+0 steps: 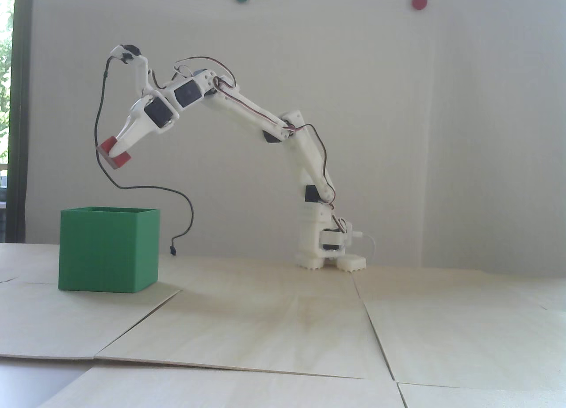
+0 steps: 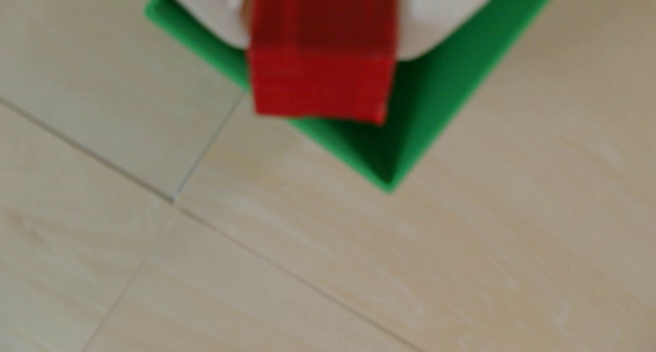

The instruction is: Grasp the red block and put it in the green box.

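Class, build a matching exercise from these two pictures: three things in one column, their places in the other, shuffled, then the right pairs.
Things
1. small red plastic block
2. open-topped green plastic box
3. round red magnet

Places
A. up on the white wall
B. standing on the pale wooden table
C. held in the white pincer, in the air above the box

Pairs: 1-C, 2-B, 3-A

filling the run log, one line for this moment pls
gripper: shut on block | block: held above box | release: not yet
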You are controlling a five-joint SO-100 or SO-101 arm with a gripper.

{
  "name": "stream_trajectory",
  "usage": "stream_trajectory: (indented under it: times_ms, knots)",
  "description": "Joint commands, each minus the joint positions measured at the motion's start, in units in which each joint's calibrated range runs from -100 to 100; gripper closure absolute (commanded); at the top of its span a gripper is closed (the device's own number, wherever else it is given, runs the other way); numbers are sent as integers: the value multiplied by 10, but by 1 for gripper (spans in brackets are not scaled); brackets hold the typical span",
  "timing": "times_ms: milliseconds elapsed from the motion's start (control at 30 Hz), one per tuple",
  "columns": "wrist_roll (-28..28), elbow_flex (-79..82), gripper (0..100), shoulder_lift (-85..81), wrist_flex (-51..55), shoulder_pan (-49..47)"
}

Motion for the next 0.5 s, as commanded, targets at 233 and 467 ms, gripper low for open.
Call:
stream_trajectory:
  times_ms: [233, 467]
  knots:
    - [7, -11, 96, -94, 9, -2]
    - [7, -11, 79, -94, 9, -2]
